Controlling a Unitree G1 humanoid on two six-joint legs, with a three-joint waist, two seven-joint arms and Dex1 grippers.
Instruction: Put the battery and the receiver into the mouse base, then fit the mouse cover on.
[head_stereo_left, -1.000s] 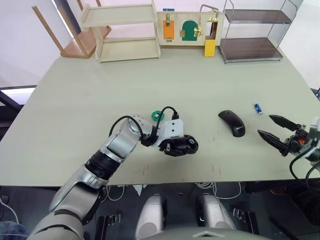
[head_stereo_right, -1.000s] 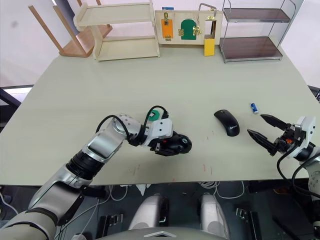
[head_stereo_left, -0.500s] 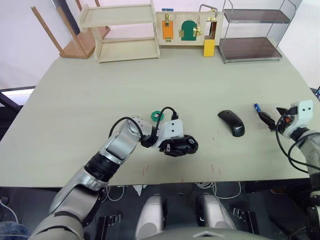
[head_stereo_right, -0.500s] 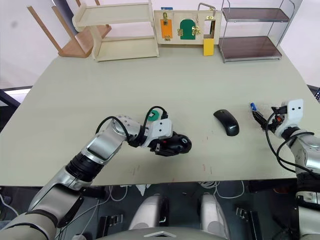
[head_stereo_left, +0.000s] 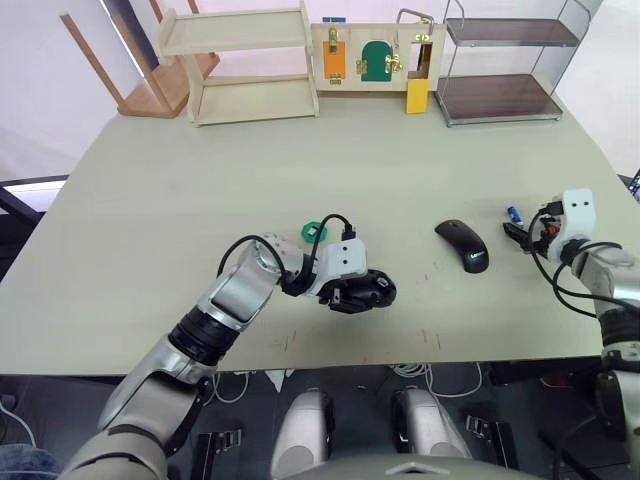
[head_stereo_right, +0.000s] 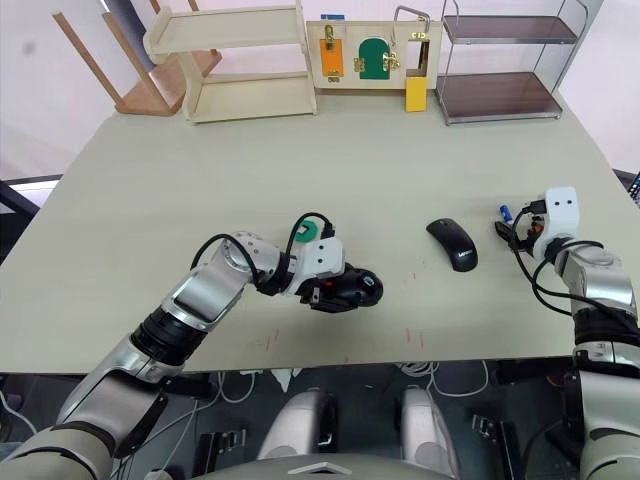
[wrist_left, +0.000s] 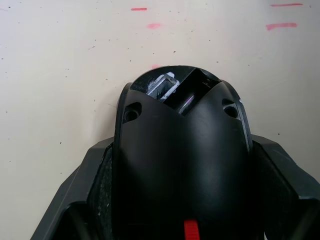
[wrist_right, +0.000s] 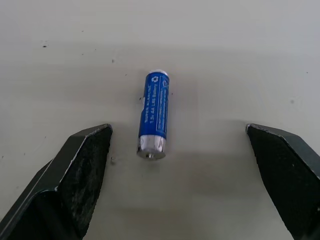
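Note:
The mouse base (head_stereo_left: 365, 290), black with a red mark, lies on the table near the front middle, and my left gripper (head_stereo_left: 345, 292) is shut on its sides. In the left wrist view a small silver-ended piece (wrist_left: 162, 85), apparently the receiver, sits in a hollow at the mouse base's (wrist_left: 182, 150) far end. The glossy black mouse cover (head_stereo_left: 463, 245) lies to the right. Further right is the blue battery (head_stereo_left: 514, 213), lying flat. My right gripper (head_stereo_left: 520, 232) is open just beside it. In the right wrist view the battery (wrist_right: 153, 121) lies between the spread fingers (wrist_right: 80, 160), untouched.
A green disc (head_stereo_left: 313, 230) lies just behind my left wrist. Along the table's far edge stand a wooden shelf (head_stereo_left: 250, 60), a latch board (head_stereo_left: 375, 55) and a wire rack (head_stereo_left: 505, 60). Small red marks (head_stereo_left: 430, 340) dot the table's front.
My right arm has come in from the right edge and down to the battery, with its open fingers now facing it. The left arm and mouse base have stayed put.

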